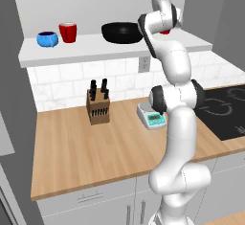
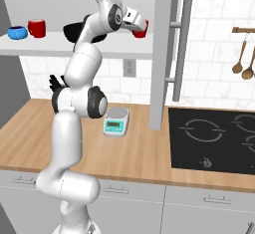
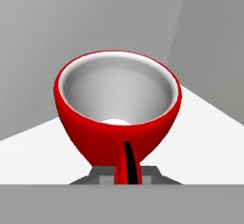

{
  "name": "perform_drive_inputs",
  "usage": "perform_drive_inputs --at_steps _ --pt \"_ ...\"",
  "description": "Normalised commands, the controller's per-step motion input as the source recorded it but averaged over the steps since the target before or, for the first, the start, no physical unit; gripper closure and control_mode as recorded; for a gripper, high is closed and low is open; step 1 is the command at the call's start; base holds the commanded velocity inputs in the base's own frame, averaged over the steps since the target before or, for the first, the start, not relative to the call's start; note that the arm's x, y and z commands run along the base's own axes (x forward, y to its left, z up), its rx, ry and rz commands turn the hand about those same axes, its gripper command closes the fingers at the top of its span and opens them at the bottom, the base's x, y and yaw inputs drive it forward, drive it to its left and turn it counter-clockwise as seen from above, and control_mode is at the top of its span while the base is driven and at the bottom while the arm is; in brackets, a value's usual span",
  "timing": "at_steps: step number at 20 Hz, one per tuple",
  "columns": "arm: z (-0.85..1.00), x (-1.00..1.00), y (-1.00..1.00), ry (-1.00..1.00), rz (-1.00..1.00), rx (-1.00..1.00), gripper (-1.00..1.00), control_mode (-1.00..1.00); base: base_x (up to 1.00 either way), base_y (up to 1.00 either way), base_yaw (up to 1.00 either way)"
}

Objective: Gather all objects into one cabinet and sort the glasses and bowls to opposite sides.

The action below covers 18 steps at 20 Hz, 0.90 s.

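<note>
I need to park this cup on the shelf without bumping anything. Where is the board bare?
Bare board lies between the red cup and the black bowl, and right of the bowl toward the side panel, where the gripper is at the second red cup. The left end is crowded: blue bowl beside the cup.

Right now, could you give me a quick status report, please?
Gripper at a red cup on the shelf's right end; grip unclear. Other cup and blue bowl far left, black bowl mid-shelf. Nothing in the way.
</note>
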Motion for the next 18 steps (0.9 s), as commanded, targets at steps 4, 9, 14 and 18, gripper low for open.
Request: perform_drive_inputs --at_steps 4,9,14,18 --pt "-0.13 -0.07 -0.1 0.0 0.0 0.04 1.0 -1.0 0.0 0.0 0.0" --pt "-0.11 -0.23 -0.13 -0.01 0.0 0.05 1.0 -1.0 0.0 0.0 0.0" --pt "-0.13 -0.11 -0.01 -0.01 0.0 0.04 1.0 -1.0 0.0 0.0 0.0" --pt "-0.09 -0.25 0.0 -0.03 0.0 0.04 1.0 -1.0 0.0 0.0 0.0"
